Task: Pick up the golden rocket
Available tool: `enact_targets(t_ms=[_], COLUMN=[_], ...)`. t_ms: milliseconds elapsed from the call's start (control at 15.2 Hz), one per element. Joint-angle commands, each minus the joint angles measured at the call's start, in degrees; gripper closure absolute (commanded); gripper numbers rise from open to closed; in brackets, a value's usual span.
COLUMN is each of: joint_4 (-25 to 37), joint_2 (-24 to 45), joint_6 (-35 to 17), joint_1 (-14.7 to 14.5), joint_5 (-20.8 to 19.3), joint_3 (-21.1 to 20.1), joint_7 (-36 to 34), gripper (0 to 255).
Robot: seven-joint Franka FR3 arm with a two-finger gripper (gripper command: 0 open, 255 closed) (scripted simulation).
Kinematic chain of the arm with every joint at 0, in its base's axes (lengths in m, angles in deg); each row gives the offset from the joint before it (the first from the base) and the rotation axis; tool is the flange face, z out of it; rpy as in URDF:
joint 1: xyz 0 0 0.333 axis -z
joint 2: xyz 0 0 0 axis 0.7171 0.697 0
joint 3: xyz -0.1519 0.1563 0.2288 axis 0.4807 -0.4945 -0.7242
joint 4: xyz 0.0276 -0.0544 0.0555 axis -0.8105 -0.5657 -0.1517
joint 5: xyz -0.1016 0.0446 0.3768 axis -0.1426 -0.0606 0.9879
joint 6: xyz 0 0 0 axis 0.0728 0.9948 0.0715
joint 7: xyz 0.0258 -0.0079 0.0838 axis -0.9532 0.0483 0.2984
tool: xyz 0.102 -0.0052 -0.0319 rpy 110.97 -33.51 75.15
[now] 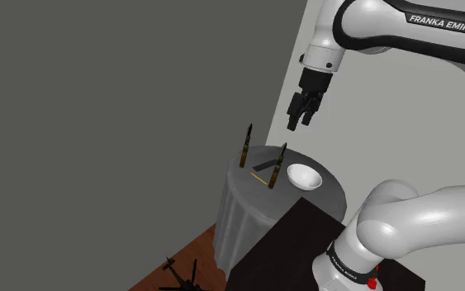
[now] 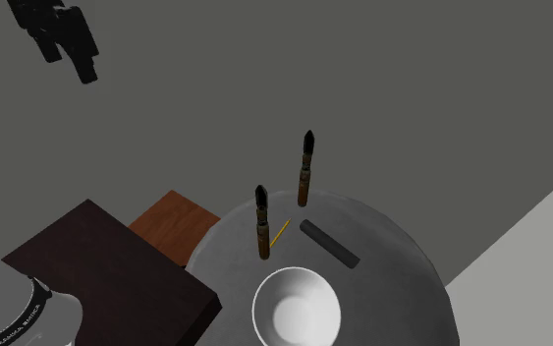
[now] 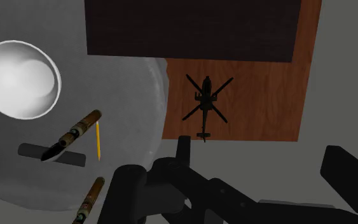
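- One round, grey, draped bench (image 1: 243, 207), beside the stand.
- End effector (image 1: 299, 126) hangs high above bench, fingers apart, clasping nothing.
- White bowl (image 1: 302, 176) on bench.
- Two gold-brown, black-nosed rockets upright on bench: rocket one (image 1: 277, 167) just beside bowl, rocket two (image 1: 245, 147) at far rim.
- Dark flat bar (image 2: 329, 244) and yellow pencil (image 2: 280, 233) lie near rockets.

A pencil (image 2: 280, 233) lies on the table (image 2: 402, 256) between two standing rockets (image 2: 261, 224), near the bowl (image 2: 308, 283).

Glossy white bowl (image 2: 308, 290), matt grey tablecloth (image 1: 247, 211) (draped, folded), reddish wood-grain floor patch (image 3: 266, 95)
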Motion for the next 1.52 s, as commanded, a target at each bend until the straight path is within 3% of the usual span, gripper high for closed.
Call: enact_targets(t_ms=[0,726,1452], joint_4=[0.00,5.76,20.60], joint_2=[0.00,19.73,43.17], joint_6=[0.00,-12.30,-19.36], joint_1=[0.00,1.37,2.87], joint_5=[0.00,-4.39,-3.13], joint_3=[0.00,7.25,12.38], joint_7=[0.00,11.16,21.87], gripper=[0,0,0])
